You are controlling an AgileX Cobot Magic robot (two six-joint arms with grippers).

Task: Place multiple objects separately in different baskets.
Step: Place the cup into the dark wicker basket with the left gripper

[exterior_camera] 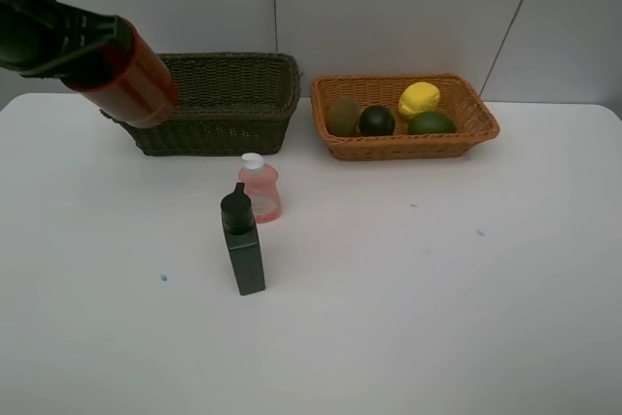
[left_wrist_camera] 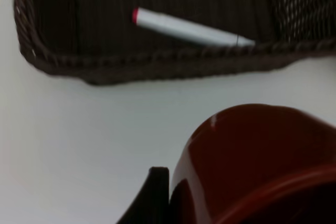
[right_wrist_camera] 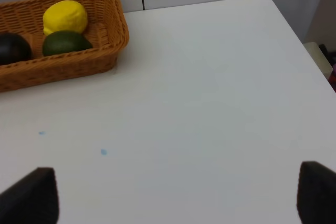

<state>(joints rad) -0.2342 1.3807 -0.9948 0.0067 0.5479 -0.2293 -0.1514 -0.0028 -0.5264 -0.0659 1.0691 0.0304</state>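
Exterior high view: left gripper [exterior_camera: 83, 51] holds the red cup [exterior_camera: 131, 80] by the dark basket [exterior_camera: 233, 104]
Its jaws are clamped on the cup, which is tilted in the air at that basket's left end; the white pink-tipped marker [left_wrist_camera: 189, 29] lies inside. The right gripper [right_wrist_camera: 178, 198] is spread wide over the table [exterior_camera: 437, 289], holding nothing. Kiwi [exterior_camera: 342, 115], blackish fruit [exterior_camera: 376, 121], lemon [exterior_camera: 419, 99] and lime [exterior_camera: 431, 123] sit in the orange basket [exterior_camera: 408, 149]; the pink bottle [exterior_camera: 259, 191] and dark green bottle [exterior_camera: 243, 245] stand just beside each other before the dark basket

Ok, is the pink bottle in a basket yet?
No, the pink bottle stands on the table in front of the dark basket, just behind the dark green bottle.
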